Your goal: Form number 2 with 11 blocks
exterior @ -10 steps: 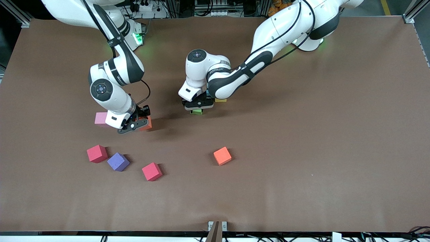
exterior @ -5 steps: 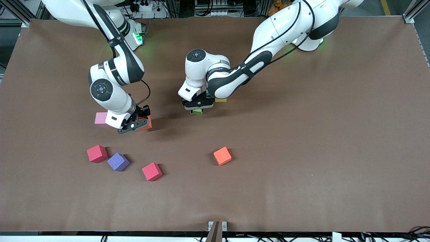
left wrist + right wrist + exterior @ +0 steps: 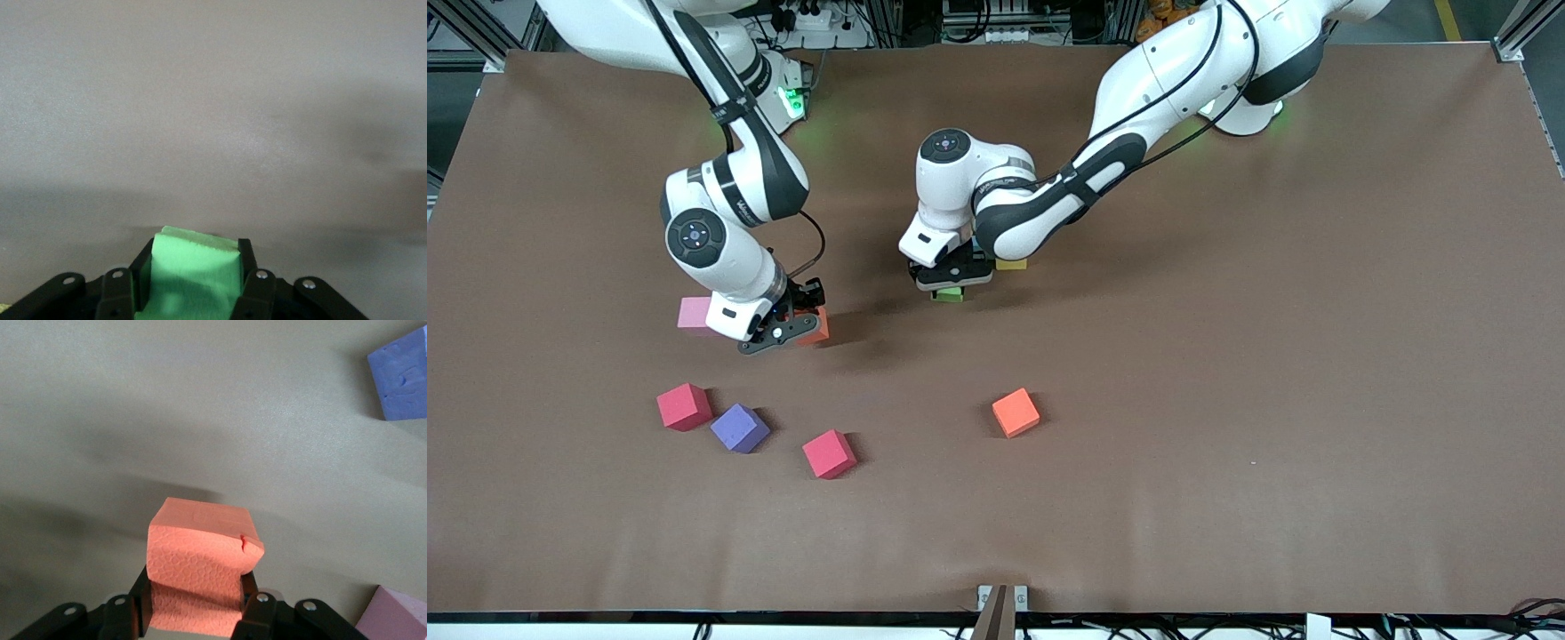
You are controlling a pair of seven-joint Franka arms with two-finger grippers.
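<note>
- Brown matting covers the whole table (image 3: 1227, 400), with both arm bases standing along its edge farthest from the front camera.
- From where I stand, the left gripper (image 3: 951, 286) is low near the middle of the table, clamped on a green block (image 3: 947, 296); the left wrist view shows that block (image 3: 190, 277) squeezed between the two fingers (image 3: 248, 267).
- A yellow block (image 3: 1011, 264) peeks out just beside that gripper, mostly covered by the arm, so I cannot make out any digit taking shape there.
- The right gripper (image 3: 796, 331) is toward the right arm's end of the table, pinching an orange block (image 3: 815, 329); its own camera shows the foam (image 3: 200, 570) bulging between the fingers.
- A pink block (image 3: 693, 313) sits just beside that gripper.
- Nearer the front camera lie four loose cubes: a red cube (image 3: 684, 406), a purple block (image 3: 740, 428) close beside it, a second red cube (image 3: 829, 453), and well apart from those, toward the middle, a second orange block (image 3: 1016, 412).
</note>
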